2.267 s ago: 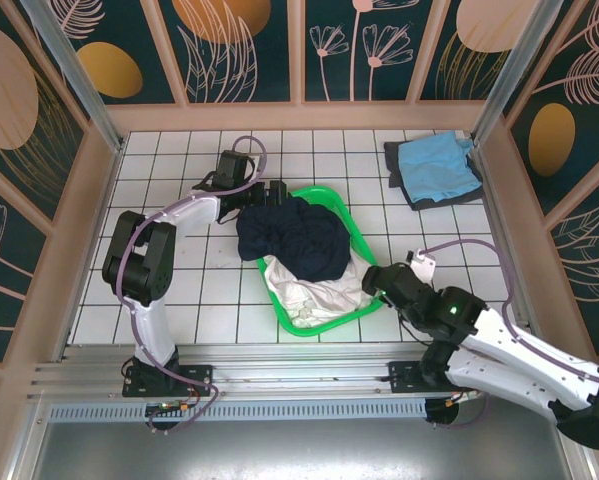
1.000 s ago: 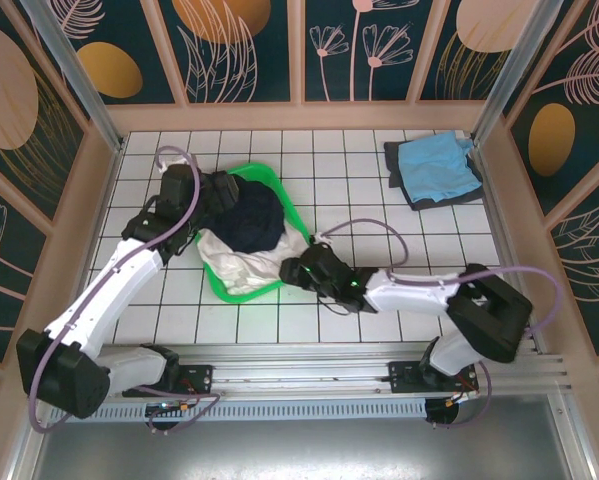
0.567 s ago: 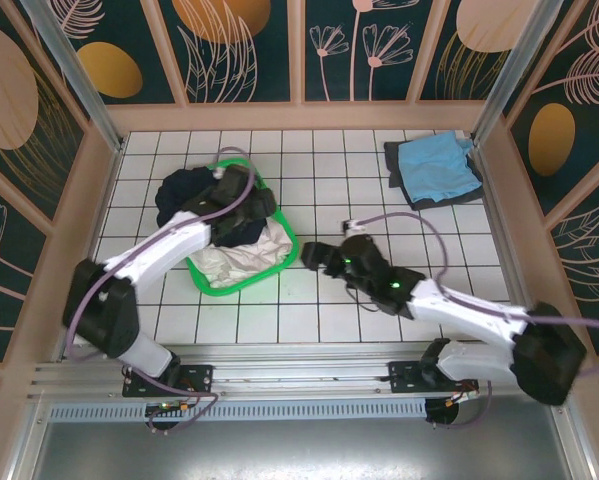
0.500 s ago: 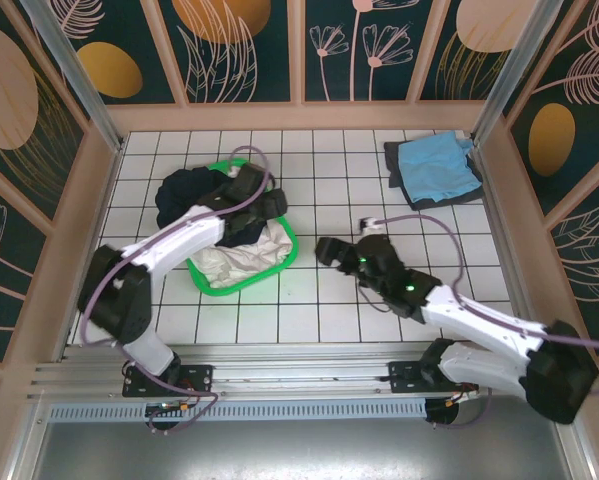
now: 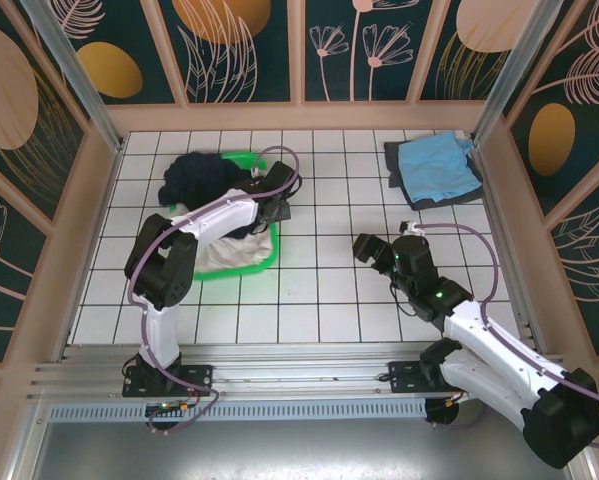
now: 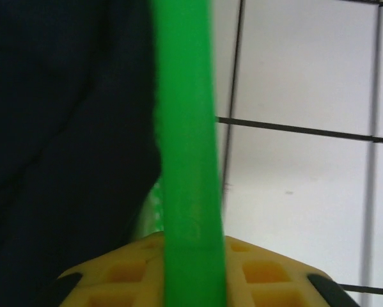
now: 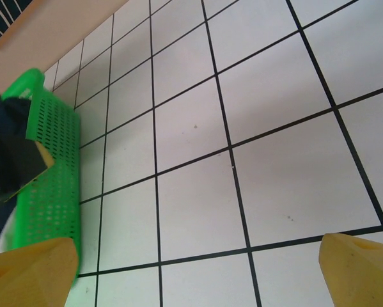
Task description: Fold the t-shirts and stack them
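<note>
Navy t-shirt (image 5: 192,176) lies bunched, unfolded, over the far-left rim of the green basket (image 6: 185,128). Light blue t-shirt (image 5: 441,158) sits on the dark grey t-shirt (image 5: 403,182) far right, seemingly stacked. White cloth (image 5: 214,262) lies inside the basket. Left gripper (image 5: 276,207) pinches the basket's rim, so the basket looks the obstacle; right gripper (image 5: 363,246) gapes wide over bare tiles

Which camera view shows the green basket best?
The top external view: the green basket shows with most of its outline, though a navy t-shirt covers part. The right wrist view shows its perforated side wall. The left wrist view shows a blurred stretch of rim.
</note>
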`<state>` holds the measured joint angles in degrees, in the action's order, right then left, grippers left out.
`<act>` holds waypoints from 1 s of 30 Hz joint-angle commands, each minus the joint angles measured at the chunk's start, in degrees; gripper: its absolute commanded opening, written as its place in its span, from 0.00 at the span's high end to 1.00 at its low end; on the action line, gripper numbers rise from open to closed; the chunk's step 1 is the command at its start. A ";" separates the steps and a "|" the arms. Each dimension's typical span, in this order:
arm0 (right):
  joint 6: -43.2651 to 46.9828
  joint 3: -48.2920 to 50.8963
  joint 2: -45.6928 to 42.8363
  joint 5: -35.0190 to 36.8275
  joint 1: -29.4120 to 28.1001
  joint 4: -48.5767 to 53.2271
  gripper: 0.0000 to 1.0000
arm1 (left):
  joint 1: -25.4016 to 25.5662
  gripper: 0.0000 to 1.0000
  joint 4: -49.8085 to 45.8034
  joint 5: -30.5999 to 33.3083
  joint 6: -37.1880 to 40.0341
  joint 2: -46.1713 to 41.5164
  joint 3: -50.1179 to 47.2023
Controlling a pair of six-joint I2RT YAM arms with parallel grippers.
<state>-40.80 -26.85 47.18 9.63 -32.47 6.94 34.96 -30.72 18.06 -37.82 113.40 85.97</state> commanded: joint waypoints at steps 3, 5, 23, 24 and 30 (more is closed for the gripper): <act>1.94 1.95 -0.62 -1.95 2.99 -0.96 0.01 | -0.81 1.00 2.62 13.84 22.00 -5.56 -5.55; 1.98 2.36 -0.73 -2.78 3.91 -1.52 0.01 | -2.67 1.00 4.63 18.73 26.32 -7.24 -7.68; 2.16 0.95 -1.23 -2.45 6.89 0.41 0.01 | -24.66 1.00 27.46 8.15 61.87 -3.97 -11.76; 2.16 0.59 -1.13 -2.26 6.89 0.85 0.01 | -25.72 1.00 27.42 8.27 61.99 -3.07 -11.17; 3.07 -1.73 -0.85 0.18 6.98 3.51 0.01 | -29.35 1.00 30.66 7.87 62.03 -0.26 -10.07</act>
<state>-39.18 -25.98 46.76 7.53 -25.91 8.51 7.18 -4.45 25.30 22.52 111.20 74.28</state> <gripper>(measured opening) 0.990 0.097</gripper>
